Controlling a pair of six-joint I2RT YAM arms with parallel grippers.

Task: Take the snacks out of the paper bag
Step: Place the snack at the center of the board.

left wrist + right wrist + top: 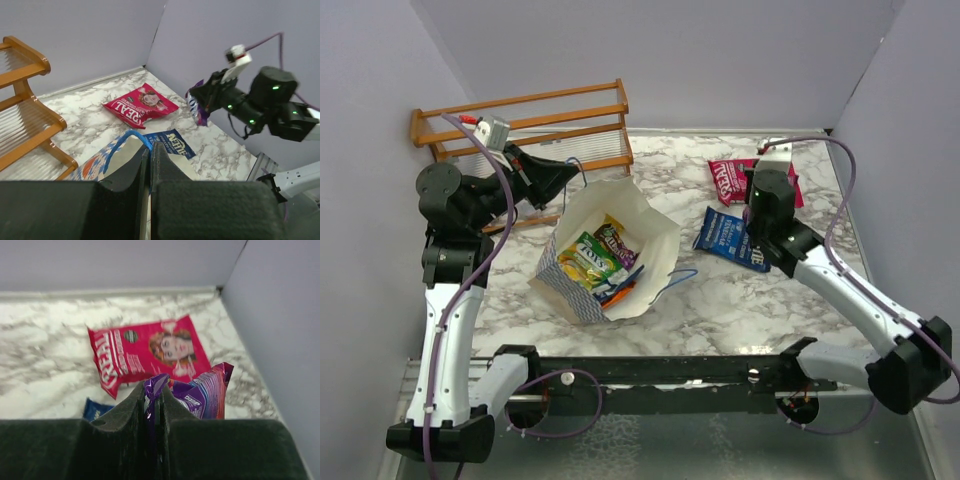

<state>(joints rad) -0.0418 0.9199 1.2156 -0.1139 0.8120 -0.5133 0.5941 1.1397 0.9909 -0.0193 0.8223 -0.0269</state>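
The cream paper bag point(650, 240) stands open mid-table, with yellow, green and orange snack packs point(592, 262) inside. My left gripper point(576, 179) is shut on the bag's blue cord handle point(131, 136) at the far rim. A magenta-pink packet point(728, 176) and a blue packet point(728, 238) lie flat on the marble at the right. My right gripper point(154, 391) is shut on a dark purple packet point(206, 392), which hangs a little above the near edge of the pink packet point(145, 352). In the left wrist view that purple packet point(196, 106) dangles from the right gripper's tips.
A wooden rack point(520, 125) stands against the back wall at the left, just behind my left gripper. Purple-grey walls close in the left, back and right sides. The blue packet point(94, 409) lies just left of my right gripper.
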